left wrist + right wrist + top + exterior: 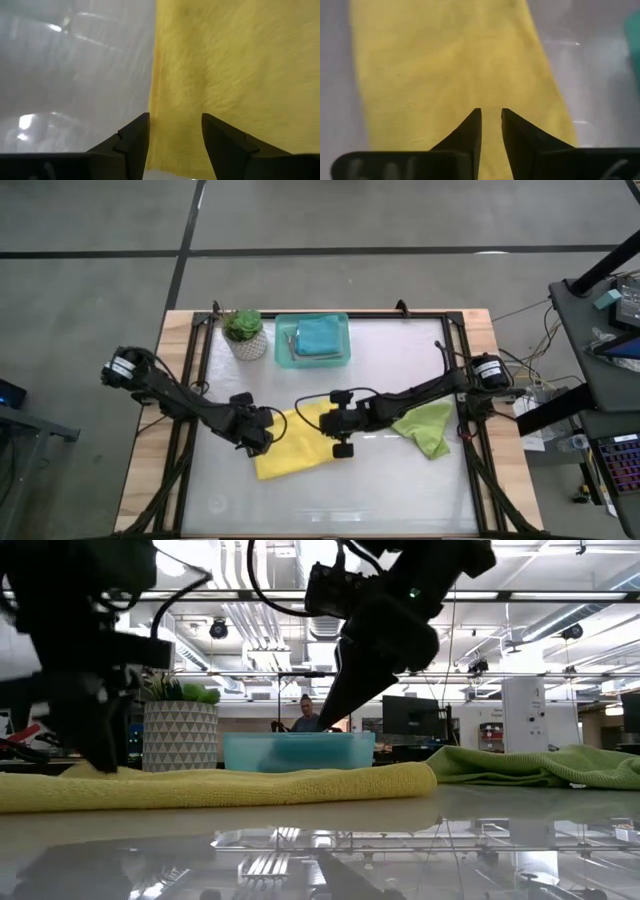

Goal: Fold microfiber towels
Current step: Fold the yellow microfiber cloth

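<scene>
A yellow towel (295,445) lies flat on the table between my two grippers; it also shows in the low view (250,785). My left gripper (262,432) is open and points down at the towel's left edge (152,100), one finger over the bare table and one over the cloth. My right gripper (341,428) hangs above the towel's right part (470,65), its fingers nearly closed with a narrow gap and nothing between them. In the low view it (330,718) is clear of the cloth. A lime green towel (428,428) lies crumpled at the right. My left gripper points down with open fingers astride the yellow towel's left edge (154,115). In the low view its fingers (100,755) reach down to the cloth, but I cannot tell whether they touch it.
A teal tray (345,345) at the far middle holds a folded teal-blue towel (320,335) and something grey (289,340). A potted plant (244,333) stands left of it. Bare table shows along the near edge (330,505). A person (305,715) shows far behind the table.
</scene>
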`<state>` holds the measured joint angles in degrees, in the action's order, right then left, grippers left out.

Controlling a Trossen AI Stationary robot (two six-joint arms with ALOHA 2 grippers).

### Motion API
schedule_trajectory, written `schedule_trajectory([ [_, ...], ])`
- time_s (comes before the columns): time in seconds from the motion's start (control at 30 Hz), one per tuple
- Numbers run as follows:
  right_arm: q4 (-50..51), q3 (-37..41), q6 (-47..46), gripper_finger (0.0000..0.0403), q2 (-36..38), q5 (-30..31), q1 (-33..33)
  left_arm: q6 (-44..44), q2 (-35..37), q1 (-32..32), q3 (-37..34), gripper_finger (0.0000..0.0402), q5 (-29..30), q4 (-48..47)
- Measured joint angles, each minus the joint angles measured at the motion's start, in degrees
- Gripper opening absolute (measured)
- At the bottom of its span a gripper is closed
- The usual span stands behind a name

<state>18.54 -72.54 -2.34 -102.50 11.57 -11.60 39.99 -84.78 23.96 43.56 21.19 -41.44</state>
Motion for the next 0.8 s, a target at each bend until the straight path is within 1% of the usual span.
schedule_trajectory([
  [0.1, -2.2, 1.7, -2.0, 0.0051, -0.4, 0.0, -0.9, 0.5, -1.6, 0.0, -1.2, 0.0164, 0.4, 0.4],
  [0.23, -4.5, 3.6, -4.0, 0.0036, -1.7, 0.0, -0.9, 1.6, -2.4, 0.0, -1.2, 0.0164, 0.8, 0.2],
  [0.47, -4.0, 4.8, -4.1, 0.0027, -2.2, 0.0, -0.8, 1.6, -0.1, 0.5, 1.9, 0.0164, 0.0, -1.9],
  [0.57, -3.1, 4.5, -3.8, 0.0028, -1.2, 0.0, -0.8, 1.2, 0.7, 0.9, 4.6, 0.0164, -1.7, -3.3],
  [0.7, -0.6, 3.3, -5.3, 0.0029, -0.4, 0.0, -0.8, 1.2, 1.2, 2.0, 8.9, 0.0164, -5.5, -4.6],
  [0.8, 2.4, 2.7, -5.6, 0.0035, 0.2, -2.3, -0.8, 1.3, 1.0, 4.2, 11.7, 0.0164, -7.9, -4.4],
])
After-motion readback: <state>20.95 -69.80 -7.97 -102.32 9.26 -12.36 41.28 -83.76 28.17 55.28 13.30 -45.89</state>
